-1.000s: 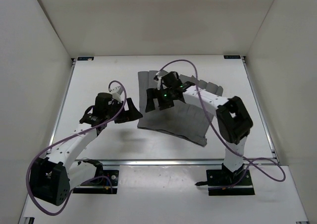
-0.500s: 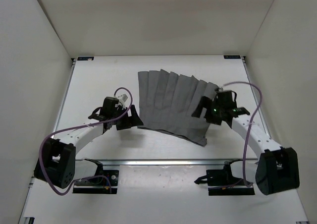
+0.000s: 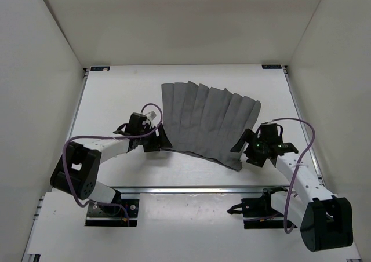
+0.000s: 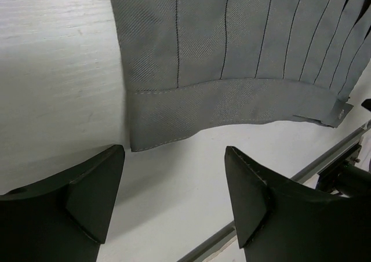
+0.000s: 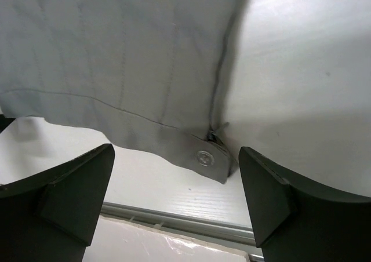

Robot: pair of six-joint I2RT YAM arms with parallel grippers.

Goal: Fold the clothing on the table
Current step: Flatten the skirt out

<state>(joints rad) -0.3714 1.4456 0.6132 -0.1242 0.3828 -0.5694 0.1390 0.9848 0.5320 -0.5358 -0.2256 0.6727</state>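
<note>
The clothing point(image 3: 206, 120) is a grey pleated skirt spread flat like a fan on the white table point(image 3: 116, 94), its waistband toward the near edge. My left gripper point(image 3: 163, 142) stands open just off the waistband's near left corner point(image 4: 134, 140); bare table shows between its fingers point(image 4: 93, 192). My right gripper point(image 3: 240, 148) is open at the near right corner, where a clear button point(image 5: 204, 156) sits on the waistband tab. In the right wrist view the tab lies between and just beyond the fingers point(image 5: 272, 192), and neither touches it.
A metal rail point(image 3: 203, 188) runs along the table's near edge, close behind both grippers, also seen as the rail point(image 5: 174, 218) in the right wrist view. White walls enclose the left, right and back sides. Purple cables point(image 3: 290, 123) loop above each arm.
My right arm has swung off the top of the clothing to its near right corner. The left gripper has come down at the near left corner. The garment now lies uncovered.
</note>
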